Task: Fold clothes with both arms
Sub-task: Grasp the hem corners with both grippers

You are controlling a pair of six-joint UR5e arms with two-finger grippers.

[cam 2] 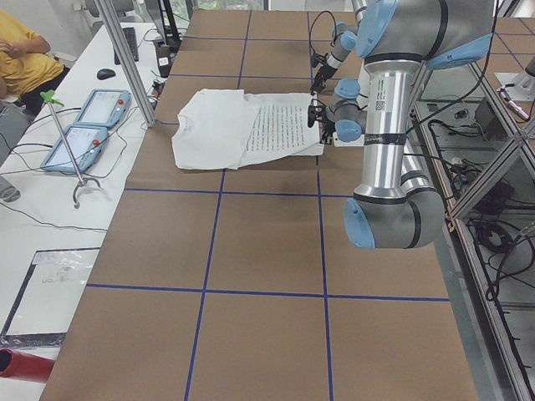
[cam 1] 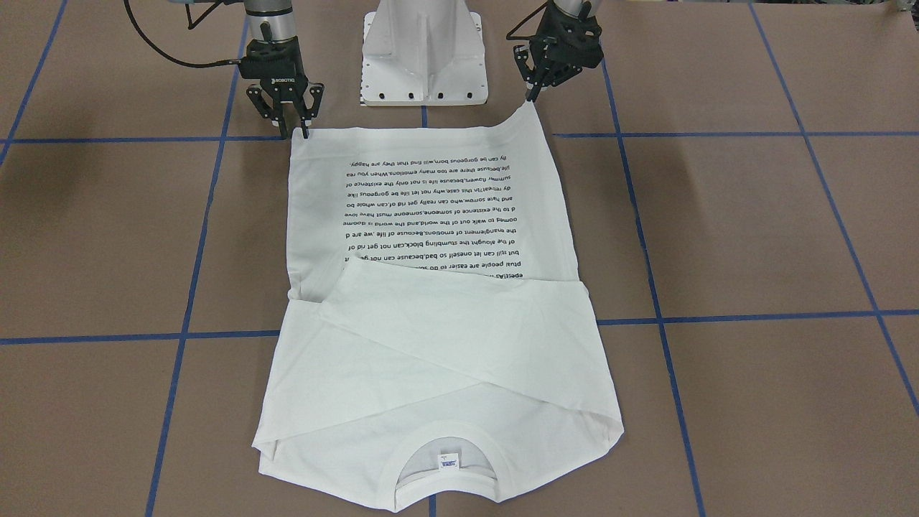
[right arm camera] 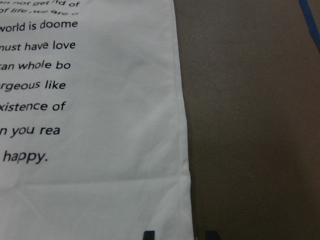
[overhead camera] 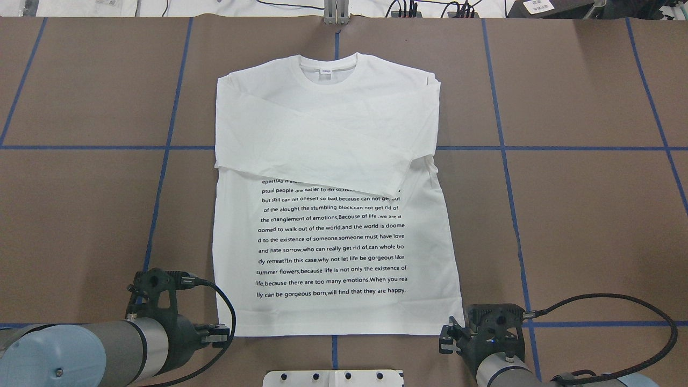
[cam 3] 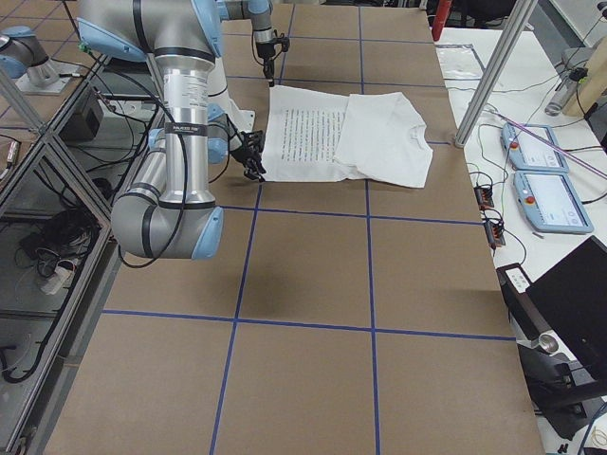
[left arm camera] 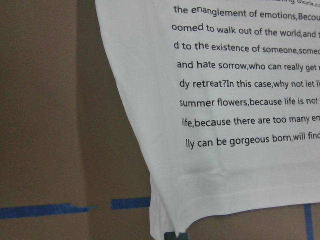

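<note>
One white long-sleeved shirt (overhead camera: 336,177), laid flat on the table (overhead camera: 580,215), printed side up. The hem lies nearest the two grippers. The ribbed neck (overhead camera: 329,62) is at the end farthest from them, with a small label (cam 1: 448,462) inside the collar. Both sleeves (overhead camera: 322,150) are folded inward and crossed over the chest, and the lower one covers the top lines of the printed text (overhead camera: 333,247). The text is black, in many lines, running from under the sleeves towards the grippers and stopping just short of the hem.

Left gripper (cam 1: 533,93): tilted, at the hem corner on its own side. Its fingers look closed on that corner, which rises to a small peak at the fingertips. In the left wrist view only a sliver of dark fingertip shows past the cloth.

Right gripper (cam 1: 294,131): tilted over the other hem corner, jaws a little apart. One fingertip is over the cloth and one over the bare table, with the shirt's side edge between them. It is not closed on the shirt.

One white metal stand (cam 1: 423,57), between the two grippers, just behind the hem and apart from the shirt.

Blue tape lines (overhead camera: 564,148) divide the brown table into squares. Some of them run under the shirt.
</note>
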